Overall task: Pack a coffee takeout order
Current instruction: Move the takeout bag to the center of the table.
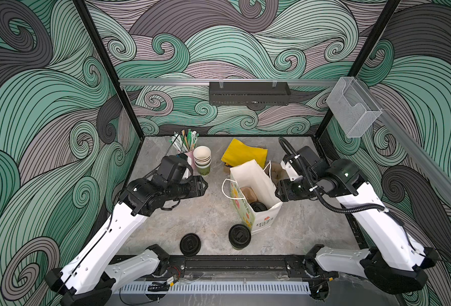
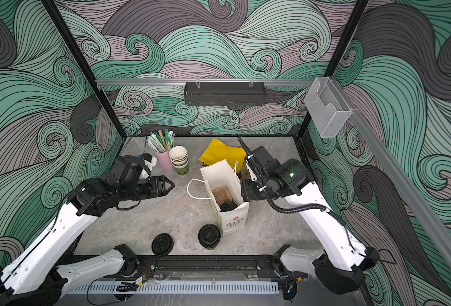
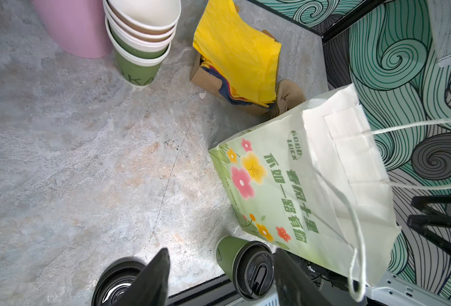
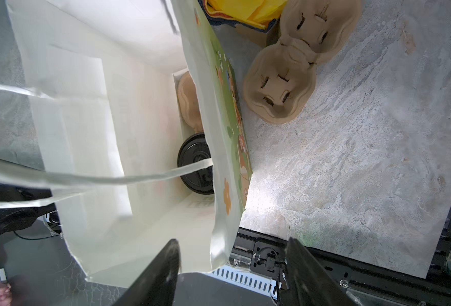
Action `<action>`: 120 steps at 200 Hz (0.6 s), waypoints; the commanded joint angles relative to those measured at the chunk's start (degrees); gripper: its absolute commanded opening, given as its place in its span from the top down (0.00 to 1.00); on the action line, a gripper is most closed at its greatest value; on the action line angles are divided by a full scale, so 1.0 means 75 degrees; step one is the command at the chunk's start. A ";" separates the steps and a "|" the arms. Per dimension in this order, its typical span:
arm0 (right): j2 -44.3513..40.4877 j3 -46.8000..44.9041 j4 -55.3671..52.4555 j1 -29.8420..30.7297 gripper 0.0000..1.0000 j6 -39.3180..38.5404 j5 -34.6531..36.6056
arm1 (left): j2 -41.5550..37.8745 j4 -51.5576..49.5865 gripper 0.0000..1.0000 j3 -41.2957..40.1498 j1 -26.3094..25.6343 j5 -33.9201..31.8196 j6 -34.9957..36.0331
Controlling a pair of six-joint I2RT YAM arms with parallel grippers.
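Reference object: the paper bag [image 1: 256, 197], standing open and upright on the table [image 1: 182, 217].

Inside the bag, at the bottom, are a brown pulp cup carrier [image 1: 248, 194] and, on its robot-facing side, a round black lid [image 1: 258, 206]. What sits under that lid cannot be told.

A lidded green cup [image 1: 239, 236] stands just outside the bag's robot-facing corner; contact cannot be confirmed. A loose lid [image 1: 190, 244] lies flat on the table further to the bag's left.

The yellow napkins [image 1: 244, 152] rest in a cardboard holder just behind the bag. The stacked open cups [image 1: 202, 159] stand behind and left of the bag, beside the pink straw cup [image 2: 164, 159]. A second carrier [image 4: 280, 92] lies at the bag's right rear.

The left gripper [image 1: 205, 185] is well to the left of the bag, with its jaws spread wide and nothing held.

The right gripper [image 4: 232, 241] is at the bag's right wall with its jaws spread. The bag's upper edge passes between the fingers and is not pinched.
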 commanded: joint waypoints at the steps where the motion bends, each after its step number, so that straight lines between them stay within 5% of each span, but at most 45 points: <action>1: 0.0282 -0.0135 -0.0008 -0.0018 0.38 0.0081 -0.0129 | -0.0195 0.0129 0.35 -0.0077 0.0048 0.0148 -0.0005; 120: 0.0849 0.0061 -0.0031 -0.0011 0.82 -0.0431 0.0486 | -0.0274 0.0160 0.35 -0.0156 0.0037 0.0066 -0.0064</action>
